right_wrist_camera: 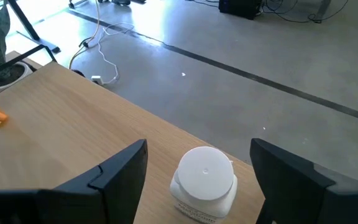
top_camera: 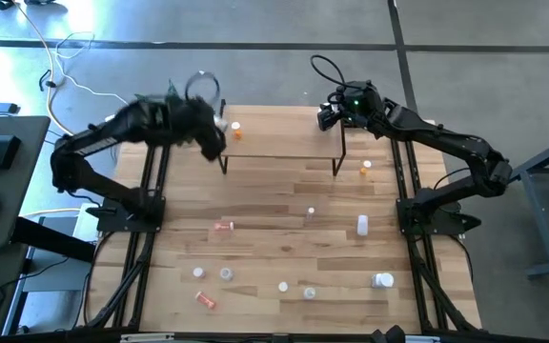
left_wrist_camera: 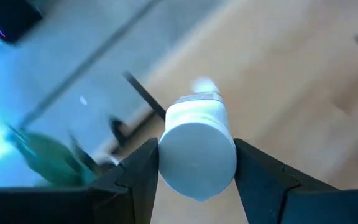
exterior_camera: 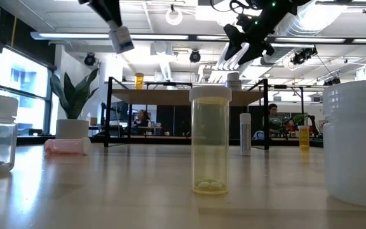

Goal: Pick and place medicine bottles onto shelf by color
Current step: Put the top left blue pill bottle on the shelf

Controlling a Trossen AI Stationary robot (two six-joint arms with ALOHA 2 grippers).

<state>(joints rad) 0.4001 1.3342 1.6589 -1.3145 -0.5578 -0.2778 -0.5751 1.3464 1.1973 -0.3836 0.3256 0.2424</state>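
The shelf (top_camera: 279, 133) stands at the table's far middle, with an orange bottle (top_camera: 235, 129) on its left part. My left gripper (top_camera: 219, 131) is shut on a white bottle (left_wrist_camera: 197, 149), high above the shelf's left end, as the low view (exterior_camera: 121, 38) also shows. My right gripper (top_camera: 327, 116) is open over the shelf's far right corner. Its fingers stand on either side of a white-capped white bottle (right_wrist_camera: 204, 180) without touching it. That bottle stands upright on the shelf board (exterior_camera: 233, 79). My left gripper pinches the white bottle's round body (left_wrist_camera: 166, 155) between its two fingers, one on each side, near the bottle's wide end. The bottle points away along the fingers. It is lifted clear and tilted, sticking out below the fingers (exterior_camera: 121, 38).
Several small bottles lie or stand on the tabletop nearer the front: a pink one (top_camera: 224, 226), a clear vial (top_camera: 310, 216), white ones (top_camera: 361, 225) (top_camera: 382, 280), an orange one (top_camera: 366, 170) by the shelf's right leg. A clear pill bottle (exterior_camera: 210, 140) stands close to the low camera.
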